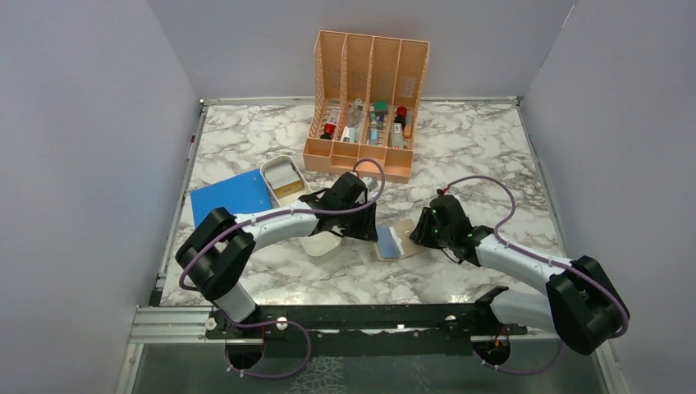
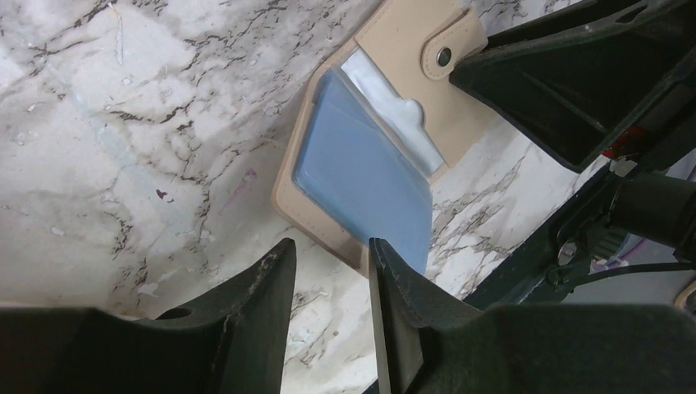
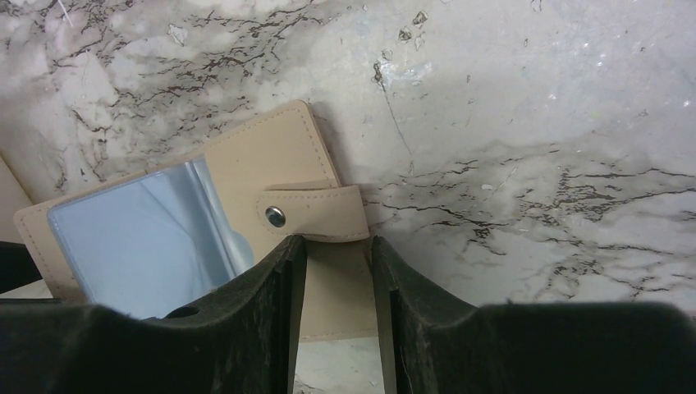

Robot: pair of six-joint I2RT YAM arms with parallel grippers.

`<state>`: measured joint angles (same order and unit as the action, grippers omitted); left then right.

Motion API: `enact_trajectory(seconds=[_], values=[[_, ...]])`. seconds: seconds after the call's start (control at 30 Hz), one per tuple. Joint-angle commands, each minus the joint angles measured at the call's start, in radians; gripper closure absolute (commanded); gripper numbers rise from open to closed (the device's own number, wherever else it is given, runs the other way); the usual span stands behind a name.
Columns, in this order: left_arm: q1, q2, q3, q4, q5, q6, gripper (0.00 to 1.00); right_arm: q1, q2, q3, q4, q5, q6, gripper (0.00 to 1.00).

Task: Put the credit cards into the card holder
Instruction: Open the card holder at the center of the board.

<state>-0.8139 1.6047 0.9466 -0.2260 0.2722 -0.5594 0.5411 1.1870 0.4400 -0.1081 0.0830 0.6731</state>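
The tan card holder (image 1: 404,228) lies open on the marble between my two grippers. A blue credit card (image 2: 361,176) sits partly in its clear sleeve (image 2: 390,103), with one corner sticking out past the holder's edge. My left gripper (image 2: 328,263) is open just short of that corner, with the holder's tan edge and marble showing in its gap. My right gripper (image 3: 335,258) hovers open over the holder's other side, just behind the snap strap (image 3: 316,213), and the tan cover (image 3: 332,295) shows between its fingers. A yellowish card (image 1: 289,189) lies in the white tray (image 1: 275,164).
An orange slotted rack (image 1: 365,107) with small items stands at the back. A large blue sheet (image 1: 232,197) lies left of the tray. A second white container (image 1: 322,244) sits under my left arm. Grey walls close in three sides.
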Motion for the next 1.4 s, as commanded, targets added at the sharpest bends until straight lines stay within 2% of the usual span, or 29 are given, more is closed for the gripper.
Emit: enact_trajectory(seconds=[0.0, 0.33, 0.5, 0.63, 0.83, 1.03, 1.27, 1.37], values=[[-0.007, 0.024, -0.026, 0.107, 0.046, -0.015, 0.59, -0.006, -0.021, -0.011, -0.020, 0.008, 0.011, 0.60], [-0.006, 0.022, -0.090, 0.299, 0.158, -0.077, 0.56, -0.006, -0.006, -0.018, -0.016, 0.002, 0.022, 0.62], [-0.007, 0.034, -0.090, 0.317, 0.171, -0.080, 0.70, -0.006, -0.019, -0.015, -0.024, -0.017, 0.021, 0.62], [-0.006, 0.041, -0.081, 0.319, 0.183, -0.080, 0.79, -0.006, -0.045, 0.044, -0.117, -0.040, 0.006, 0.53], [-0.007, 0.035, -0.074, 0.318, 0.190, -0.080, 0.77, -0.005, -0.132, 0.145, -0.241, -0.081, -0.033, 0.41], [-0.007, 0.046, -0.069, 0.332, 0.225, -0.100, 0.95, -0.004, -0.163, 0.148, -0.170, -0.231, -0.045, 0.36], [-0.006, 0.019, -0.081, 0.328, 0.217, -0.126, 0.94, -0.004, -0.097, 0.088, -0.059, -0.343, -0.031, 0.32], [-0.007, 0.015, -0.087, 0.337, 0.220, -0.141, 1.00, -0.004, -0.092, 0.057, -0.005, -0.368, -0.011, 0.30]])
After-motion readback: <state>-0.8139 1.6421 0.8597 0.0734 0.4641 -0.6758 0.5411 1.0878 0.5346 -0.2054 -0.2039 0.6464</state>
